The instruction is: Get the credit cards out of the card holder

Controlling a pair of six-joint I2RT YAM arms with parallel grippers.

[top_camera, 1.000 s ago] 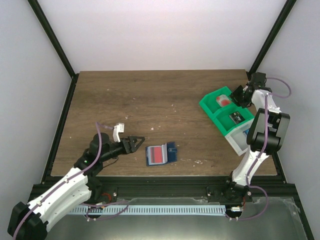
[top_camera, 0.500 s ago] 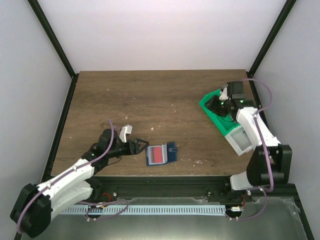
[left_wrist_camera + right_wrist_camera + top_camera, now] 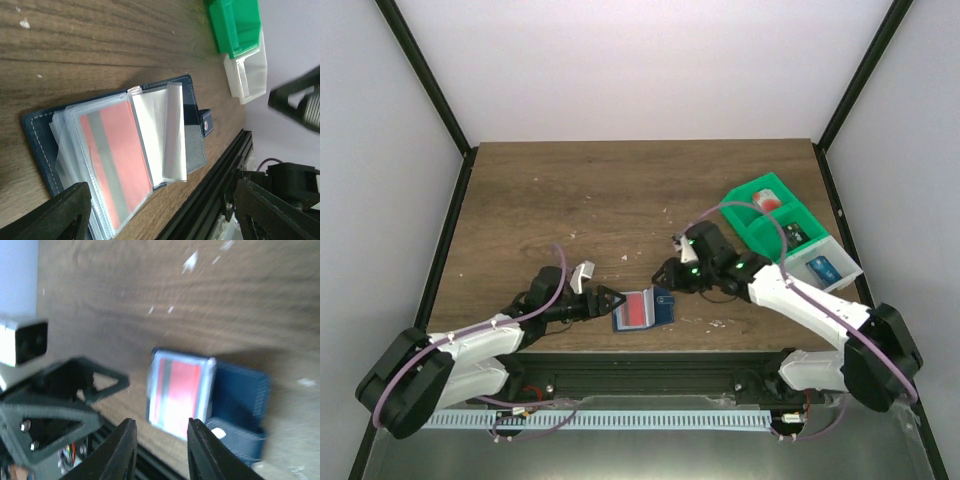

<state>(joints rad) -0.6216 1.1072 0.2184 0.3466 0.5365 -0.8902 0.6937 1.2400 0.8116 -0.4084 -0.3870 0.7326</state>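
Note:
The navy card holder (image 3: 663,305) lies open near the table's front edge, with clear sleeves fanned over its left half. A red-pink credit card (image 3: 636,310) sits inside the top sleeve (image 3: 117,155). My left gripper (image 3: 610,302) is open at the holder's left edge, its jaws (image 3: 165,220) standing wide on either side of the sleeves. Just above the holder's right half hovers my right gripper (image 3: 668,277), open with an empty gap (image 3: 161,450). Below it I see the holder (image 3: 240,385) and the red-pink card (image 3: 180,390).
A green bin (image 3: 745,222) at the right holds a red-pink card (image 3: 767,201) and a dark card (image 3: 793,233). The white bin (image 3: 848,262) beside it holds a blue card (image 3: 820,267). The black frame rail (image 3: 650,365) runs close in front of the holder.
My right arm has swung from the green bin across to the card holder. The left gripper has slid right, up to the holder's left edge.

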